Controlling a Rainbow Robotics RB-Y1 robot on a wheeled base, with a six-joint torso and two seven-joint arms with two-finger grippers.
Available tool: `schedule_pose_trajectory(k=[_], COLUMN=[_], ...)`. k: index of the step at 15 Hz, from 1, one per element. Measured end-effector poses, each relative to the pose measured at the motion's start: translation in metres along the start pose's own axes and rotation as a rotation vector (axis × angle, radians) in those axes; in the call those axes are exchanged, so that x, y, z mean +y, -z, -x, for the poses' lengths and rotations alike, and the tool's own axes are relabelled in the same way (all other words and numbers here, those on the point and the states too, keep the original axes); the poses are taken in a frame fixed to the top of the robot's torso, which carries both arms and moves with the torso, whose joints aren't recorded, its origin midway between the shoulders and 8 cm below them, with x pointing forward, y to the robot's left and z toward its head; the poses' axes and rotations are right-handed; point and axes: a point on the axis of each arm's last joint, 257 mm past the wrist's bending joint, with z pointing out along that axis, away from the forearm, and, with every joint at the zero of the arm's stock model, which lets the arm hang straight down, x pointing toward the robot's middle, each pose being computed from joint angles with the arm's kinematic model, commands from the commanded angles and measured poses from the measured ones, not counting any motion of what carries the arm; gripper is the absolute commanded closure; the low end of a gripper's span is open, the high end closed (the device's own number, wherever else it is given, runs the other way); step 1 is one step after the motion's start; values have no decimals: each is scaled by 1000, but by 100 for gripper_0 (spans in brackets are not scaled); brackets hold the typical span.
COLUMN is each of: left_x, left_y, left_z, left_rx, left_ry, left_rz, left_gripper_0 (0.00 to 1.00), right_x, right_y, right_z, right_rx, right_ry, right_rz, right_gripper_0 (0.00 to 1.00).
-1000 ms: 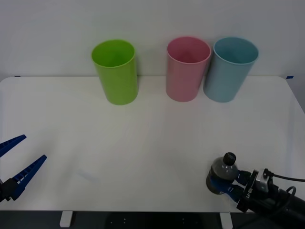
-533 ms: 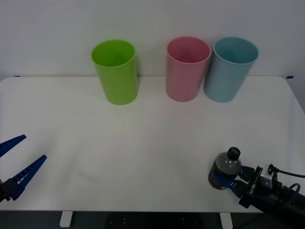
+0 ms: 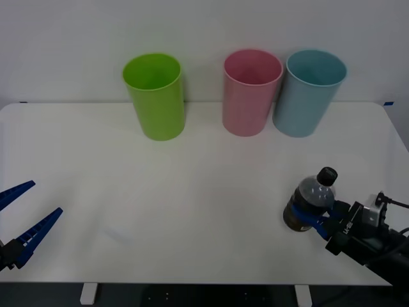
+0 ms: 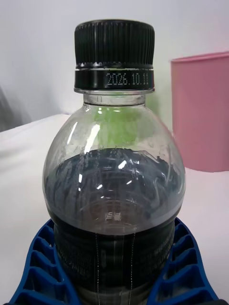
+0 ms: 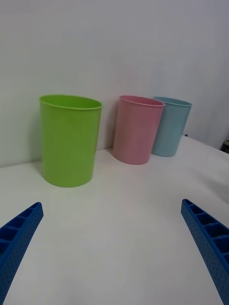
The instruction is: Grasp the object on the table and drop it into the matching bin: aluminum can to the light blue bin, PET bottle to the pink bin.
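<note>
Broadly, the white table (image 3: 204,211) spans the front view, with three tall cup-shaped bins standing upright along its far edge against a pale wall. The lime green bin (image 3: 154,96) stands apart to the left; the pink bin (image 3: 250,91) and the light blue bin (image 3: 308,91) stand close together to the right of it, the blue one farthest right, their rims nearly touching.

At the table's near left corner the left gripper (image 3: 18,220) hangs idle with its blue ribbed fingers spread wide; its wrist camera looks past the two finger tips toward the three bins.

Near the table's right front corner, the right gripper (image 3: 314,220) is clamped around the lower body of the PET bottle (image 3: 309,203), one blue finger (image 4: 36,267) pressed against each side of the dark label band. The bottle is tilted, its black cap leaning up and to the right, with the dark label around the clear body up to the shoulder. It sits well apart from the bins, nearest in line with the light blue one.
</note>
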Motion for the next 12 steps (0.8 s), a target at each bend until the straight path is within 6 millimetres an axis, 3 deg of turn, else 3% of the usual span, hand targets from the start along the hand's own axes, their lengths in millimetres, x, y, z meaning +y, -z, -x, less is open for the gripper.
schedule_pose_trajectory(k=[12], left_x=[0], left_y=[0], left_z=[0], left_rx=[0], left_ry=[0], left_rz=[0], left_gripper_0=[0], right_x=[-18], right_y=[-24], right_z=[114], right_rx=[-106], right_ry=[-46], right_rz=[49], right_gripper_0=[100])
